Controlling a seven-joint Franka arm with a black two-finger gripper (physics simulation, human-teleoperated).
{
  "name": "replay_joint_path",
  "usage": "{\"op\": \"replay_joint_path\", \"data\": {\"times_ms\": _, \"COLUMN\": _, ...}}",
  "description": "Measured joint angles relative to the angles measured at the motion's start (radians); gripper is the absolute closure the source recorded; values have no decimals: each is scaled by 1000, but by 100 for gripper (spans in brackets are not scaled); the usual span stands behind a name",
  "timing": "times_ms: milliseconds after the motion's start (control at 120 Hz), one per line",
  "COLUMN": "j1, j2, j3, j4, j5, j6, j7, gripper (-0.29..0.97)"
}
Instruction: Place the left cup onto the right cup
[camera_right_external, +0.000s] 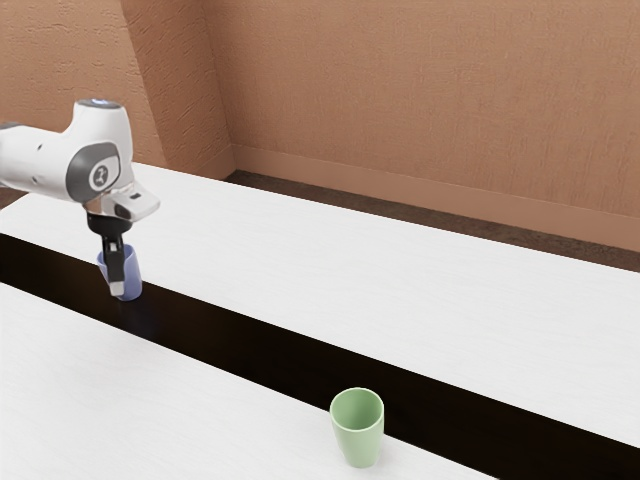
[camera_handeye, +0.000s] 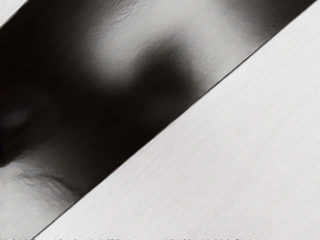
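Exterior view: the white arm (camera_right_external: 60, 165) comes in at the upper left of the frame and points its black gripper (camera_right_external: 119, 286) straight down. The gripper is at the blue cup (camera_right_external: 133, 274), which stands upright at the left of the frame, on the far edge of the dark strip (camera_right_external: 300, 355) that runs diagonally across the white table (camera_right_external: 400, 270). The gripper's black body overlaps the cup from above and partly hides its front. I cannot tell whether it is clamped on the cup or only lowered around it.

The green cup (camera_right_external: 357, 427) stands upright in the lower middle of the frame, well apart from the blue cup and the gripper, toward the exterior view's right. It sits on the near white part of the table, just beside the strip's near edge. A brown wall (camera_right_external: 420, 90) rises behind the table.

In the wrist view, the glossy dark strip (camera_handeye: 125, 90) meets the white table (camera_handeye: 240, 165) along a slanted edge below the hand.
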Motion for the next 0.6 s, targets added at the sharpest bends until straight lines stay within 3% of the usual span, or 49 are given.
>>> {"op": "replay_joint_path", "data": {"times_ms": 600, "j1": 46, "j2": 12, "j3": 0, "j4": 38, "j5": 30, "j6": 23, "j7": 76, "gripper": 0}}
